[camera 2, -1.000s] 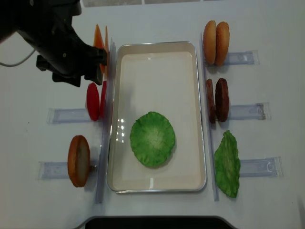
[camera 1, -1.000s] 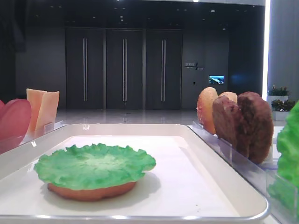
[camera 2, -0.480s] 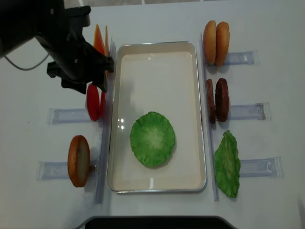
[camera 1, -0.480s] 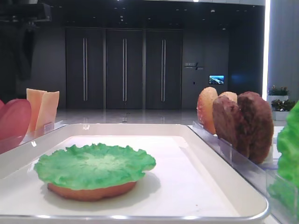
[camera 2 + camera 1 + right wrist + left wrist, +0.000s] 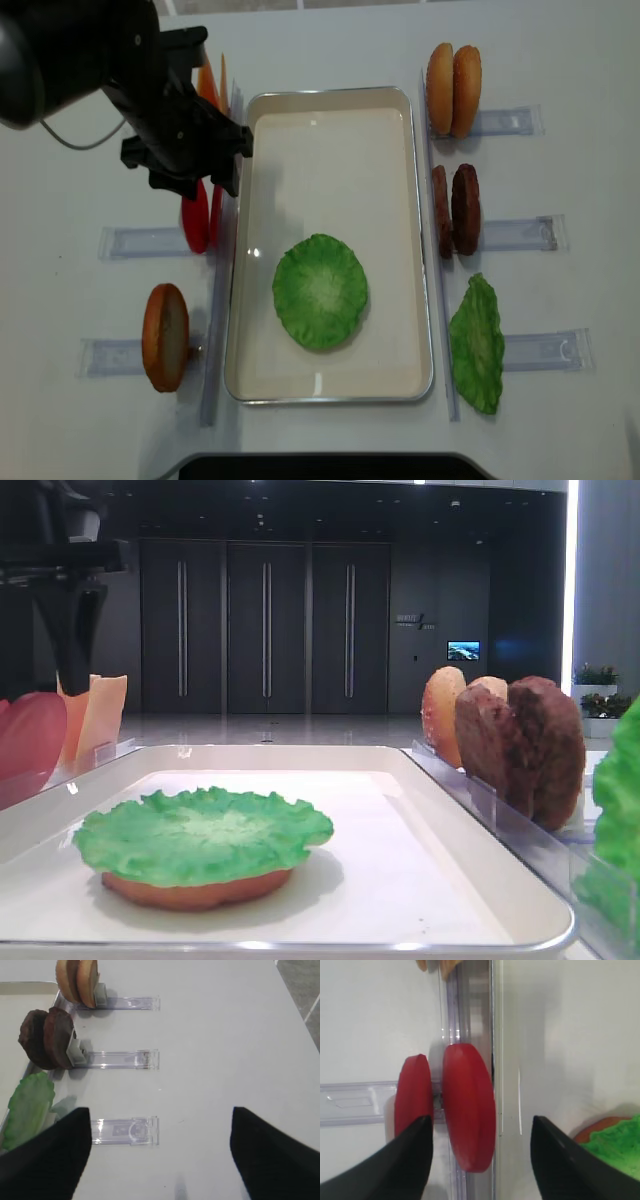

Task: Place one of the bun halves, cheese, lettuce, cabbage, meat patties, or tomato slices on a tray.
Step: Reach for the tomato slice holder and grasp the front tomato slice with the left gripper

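Observation:
My left gripper [image 5: 479, 1160] is open and straddles the inner of two upright red tomato slices [image 5: 469, 1125] in their clear holder, with gaps on both sides. From above, the left gripper [image 5: 196, 183] hangs just left of the white tray [image 5: 330, 97]. On the tray a green lettuce leaf [image 5: 320, 290] lies on a bun half [image 5: 195, 888]. My right gripper [image 5: 160, 1152] is open over bare table with nothing between its fingers.
Cheese slices [image 5: 210, 78] stand behind the left arm, and a bun half [image 5: 165, 337] stands at the near left. Right of the tray stand two bun halves [image 5: 453, 90], two meat patties [image 5: 455, 210] and a green leaf [image 5: 477, 345]. A clear holder [image 5: 125, 1131] lies ahead of my right gripper.
The left arm has moved nearer and slightly right, from beside the cheese to over the tomato slices. Its jaws kept the same width. Nothing on the tray moved.

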Robot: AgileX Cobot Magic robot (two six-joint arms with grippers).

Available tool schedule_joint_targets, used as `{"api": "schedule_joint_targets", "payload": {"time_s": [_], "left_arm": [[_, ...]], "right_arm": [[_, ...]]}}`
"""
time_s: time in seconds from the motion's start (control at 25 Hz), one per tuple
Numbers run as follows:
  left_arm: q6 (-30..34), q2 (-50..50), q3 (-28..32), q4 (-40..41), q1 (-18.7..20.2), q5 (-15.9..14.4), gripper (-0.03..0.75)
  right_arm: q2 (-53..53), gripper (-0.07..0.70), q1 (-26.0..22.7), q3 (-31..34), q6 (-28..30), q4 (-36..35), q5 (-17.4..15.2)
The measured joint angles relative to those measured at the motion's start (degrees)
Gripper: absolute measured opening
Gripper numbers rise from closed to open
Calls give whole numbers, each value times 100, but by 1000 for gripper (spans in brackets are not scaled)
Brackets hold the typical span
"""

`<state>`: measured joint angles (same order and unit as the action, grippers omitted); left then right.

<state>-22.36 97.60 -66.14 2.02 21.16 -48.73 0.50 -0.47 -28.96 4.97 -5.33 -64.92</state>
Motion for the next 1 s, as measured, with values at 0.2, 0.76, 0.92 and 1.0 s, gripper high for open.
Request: {"api": "schedule_joint_targets", "payload": {"time_s": [0.2,0.76,0.92,1.0], "left_arm": [[6,132,-4,-2,0,50,471],[25,398,-11,66,0,156,463],[25,398,-11,72,0,159,398],[25,398,-11,76,0,159,354]], "right_arm": [[0,543,0,0,0,0,0],[0,543,0,0,0,0,0],[0,543,0,0,0,0,0],[0,543,0,0,0,0,0]]}}
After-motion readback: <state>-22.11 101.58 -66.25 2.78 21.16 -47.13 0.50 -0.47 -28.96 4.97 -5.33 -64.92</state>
